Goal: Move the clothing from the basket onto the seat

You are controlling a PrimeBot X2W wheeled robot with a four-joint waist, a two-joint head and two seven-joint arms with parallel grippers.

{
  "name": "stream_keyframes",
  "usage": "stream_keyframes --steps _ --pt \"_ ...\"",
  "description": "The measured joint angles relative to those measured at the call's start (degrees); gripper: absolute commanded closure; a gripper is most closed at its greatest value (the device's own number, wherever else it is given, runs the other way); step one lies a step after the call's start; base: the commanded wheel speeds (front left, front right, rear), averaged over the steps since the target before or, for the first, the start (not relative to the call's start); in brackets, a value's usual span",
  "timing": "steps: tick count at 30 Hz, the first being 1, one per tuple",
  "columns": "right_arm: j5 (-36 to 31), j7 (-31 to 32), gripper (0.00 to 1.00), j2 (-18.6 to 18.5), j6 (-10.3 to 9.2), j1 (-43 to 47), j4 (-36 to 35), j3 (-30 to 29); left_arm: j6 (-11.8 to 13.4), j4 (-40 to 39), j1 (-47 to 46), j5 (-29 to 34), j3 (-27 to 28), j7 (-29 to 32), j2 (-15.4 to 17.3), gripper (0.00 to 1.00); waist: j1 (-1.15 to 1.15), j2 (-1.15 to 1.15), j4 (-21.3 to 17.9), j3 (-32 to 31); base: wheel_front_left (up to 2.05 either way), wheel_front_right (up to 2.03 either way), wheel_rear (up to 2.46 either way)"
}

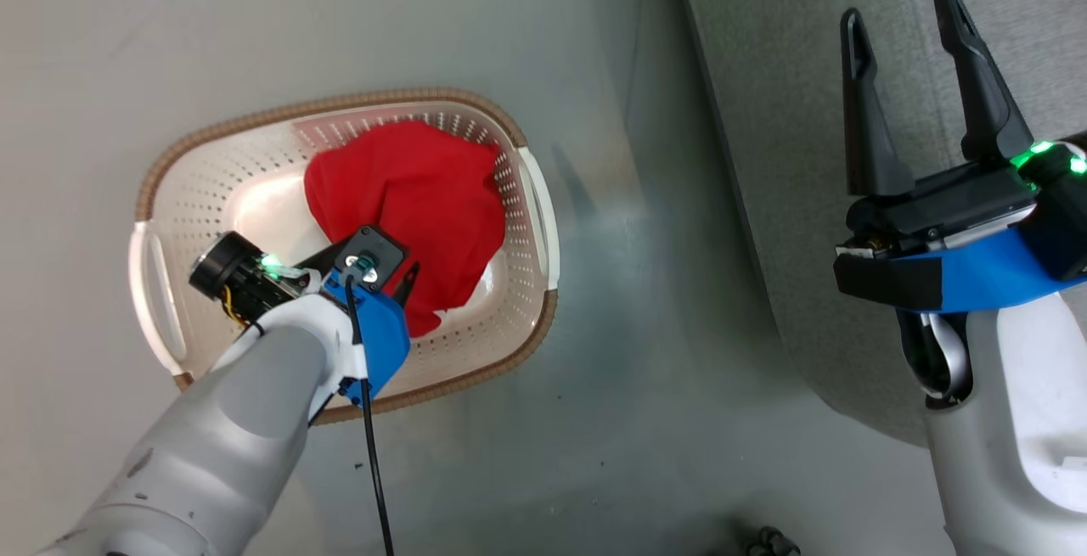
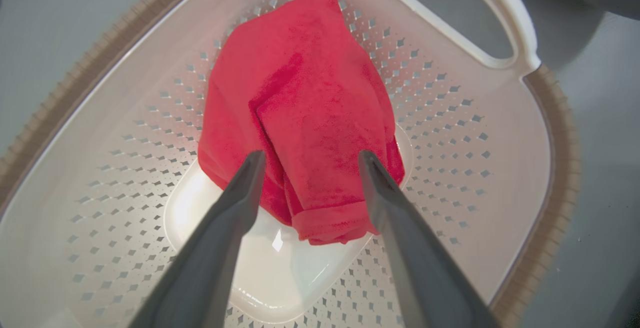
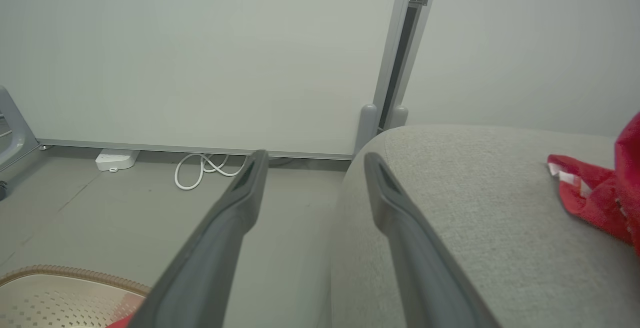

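The left gripper reaches down into the basket with its two dark fingers spread wide. In the left wrist view the tips stand on either side of the folded, hemmed end of the clothing; whether they touch it cannot be told, and nothing is pinched. The clothing is a bright red, fuzzy, soft bundle. It lies on the basket's glossy solid bottom and leans up against the far wall, towards the right handle.

The basket is oval, of cream-white plastic, with walls pierced by rows of small diamond holes and a brown ribbed rim that looks woven. It stands on a smooth grey floor, apart from the seat to its right.

The right gripper hangs over the near left edge of the seat, fingers also spread and holding nothing. The seat is grey woven upholstery with a rounded corner. On it, far to the right in the right wrist view, lies a red piece with a white stripe.

Beyond is a plain pale wall, with a looped white cable and a small white box on the floor at its foot.
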Motion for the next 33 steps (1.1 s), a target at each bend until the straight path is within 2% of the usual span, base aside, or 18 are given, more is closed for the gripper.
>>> stream_keyframes --steps 11,18,27,28,29,33 --pt "-0.08 0.00 0.00 -0.11 0.00 -3.07 -2.08 0.23 0.00 0.59 -5.24 -7.50 -8.10 4.03 2.08 0.00 0.00 0.00 -0.88 8.01 0.00 0.00 0.00" --pt "-0.14 0.00 0.00 -0.11 0.00 -4.19 -3.08 0.34 0.00 1.68 -7.90 -11.38 -10.42 5.55 2.29 0.00 -0.01 0.00 -1.25 12.61 0.00 0.00 0.00" --pt "-0.16 0.00 0.00 -0.38 0.00 -4.43 -3.90 0.01 0.00 2.18 -9.49 -12.83 -12.01 6.57 1.66 0.00 -0.01 0.00 -1.11 15.51 0.00 0.00 0.00" --pt "-0.16 0.00 0.00 -0.38 0.00 -4.43 -3.90 0.01 0.00 2.18 -9.49 -12.83 -12.01 6.57 1.66 0.62 -0.01 0.00 -1.11 15.51 0.00 0.00 0.00" --pt "-0.16 0.00 0.00 -0.44 0.00 -4.48 -3.92 -0.03 0.00 2.09 -9.50 -12.93 -12.10 6.90 1.51 1.00 -0.01 0.00 -1.03 15.64 0.00 0.00 0.00" --pt "-0.24 0.00 0.00 -0.54 0.00 -4.82 -3.89 -0.12 0.00 1.11 -9.51 -14.16 -12.39 7.10 1.23 1.00 -0.01 0.00 -0.67 15.66 0.00 0.00 0.00"
